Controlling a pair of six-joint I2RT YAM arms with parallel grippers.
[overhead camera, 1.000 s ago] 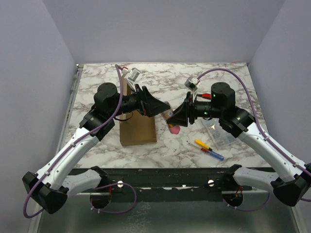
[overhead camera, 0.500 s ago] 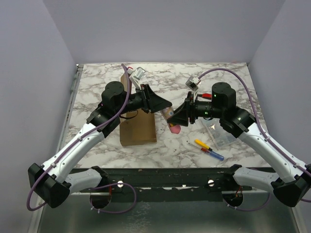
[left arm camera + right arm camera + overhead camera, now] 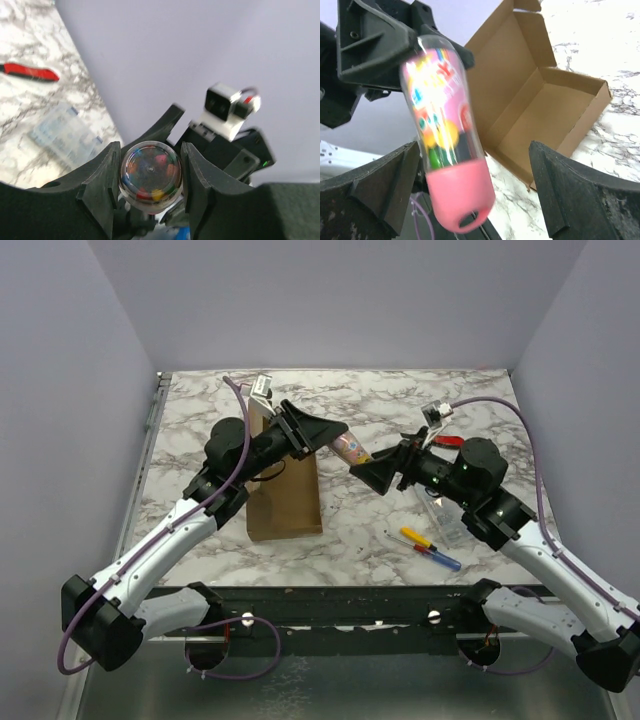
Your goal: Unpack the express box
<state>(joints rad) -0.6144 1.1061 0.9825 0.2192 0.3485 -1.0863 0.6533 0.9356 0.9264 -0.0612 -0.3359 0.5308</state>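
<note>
Nearest the arm bases, on the right of the table [image 3: 350, 530], lie a screwdriver and a yellow-handled tool, with a clear plastic case [image 3: 447, 520] just beyond them. Left of these sits the box [image 3: 290, 505], open, its long side running near to far and its lid flap raised at the far end; what shows of its inside is bare cardboard. Above the box's far right corner, the left gripper [image 3: 335, 440] is clenched on the clear end of a candy tube [image 3: 350, 449], which hangs in the air with its long axis pointing right and slightly nearer, pink cap first. The right gripper [image 3: 385, 472] faces that cap with its jaws spread wide and grasping nothing; from its own camera the cap sits between the fingers, clear of both. The tube thus lies to the right of the box, and the left arm alone carries it, but setting it down among the other things on the right looks like the right arm's job after a handover. Farther right lies a red-handled tool [image 3: 450, 441].
</note>
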